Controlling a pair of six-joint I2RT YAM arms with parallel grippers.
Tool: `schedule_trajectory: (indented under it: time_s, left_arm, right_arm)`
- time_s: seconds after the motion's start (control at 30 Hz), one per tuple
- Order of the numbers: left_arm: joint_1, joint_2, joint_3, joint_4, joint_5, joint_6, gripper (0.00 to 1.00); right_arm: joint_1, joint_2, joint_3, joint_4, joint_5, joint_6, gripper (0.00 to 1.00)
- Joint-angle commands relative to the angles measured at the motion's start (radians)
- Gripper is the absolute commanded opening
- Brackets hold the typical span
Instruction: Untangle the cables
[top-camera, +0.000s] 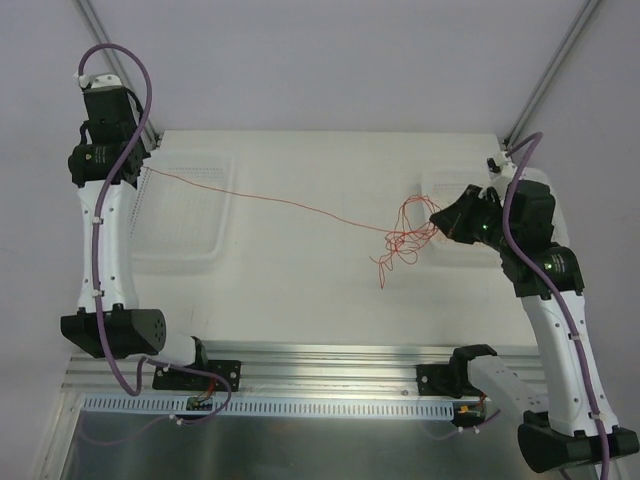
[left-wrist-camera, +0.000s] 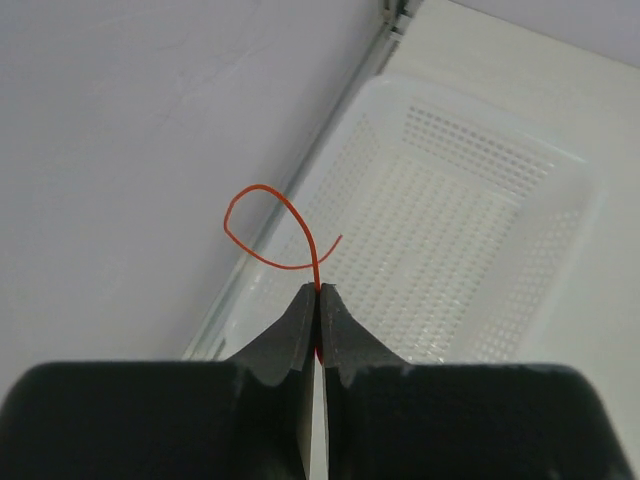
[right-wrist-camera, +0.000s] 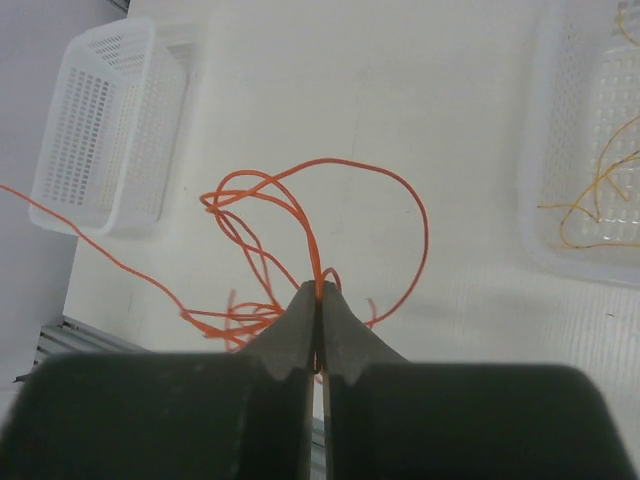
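Currently both claws are pinched shut. Left claw (left-wrist-camera: 318, 296): clamped on the end of one red-orange cable (left-wrist-camera: 270, 235). A short curl of it loops up past the fingertips and leans to their left. Ahead and to the right of this claw is a white perforated basket (left-wrist-camera: 480, 230).

Overhead view: the strand (top-camera: 270, 199) runs nearly straight from the left claw across the table (top-camera: 300, 290) to the tangle (top-camera: 400, 238) at the right claw (top-camera: 432, 216).

Right claw's own view: clamped on red-orange loops of the tangle, which fan out ahead of the fingertips and to both sides, with a denser knot of curls low on its left. Ahead-right of it is a second basket (right-wrist-camera: 545, 120) holding paler yellow-orange strands (right-wrist-camera: 600, 190), apart from the tangle.
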Motion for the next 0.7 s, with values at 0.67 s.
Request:
schedule_trajectory:
  time_s: [0.67]
  left_arm:
    - [-0.505, -0.389, -0.969, 0.289, 0.570, -0.240, 0.23]
  right_arm:
    - [0.326, 0.494, -0.288, 0.379, 0.164, 0.173, 0.06]
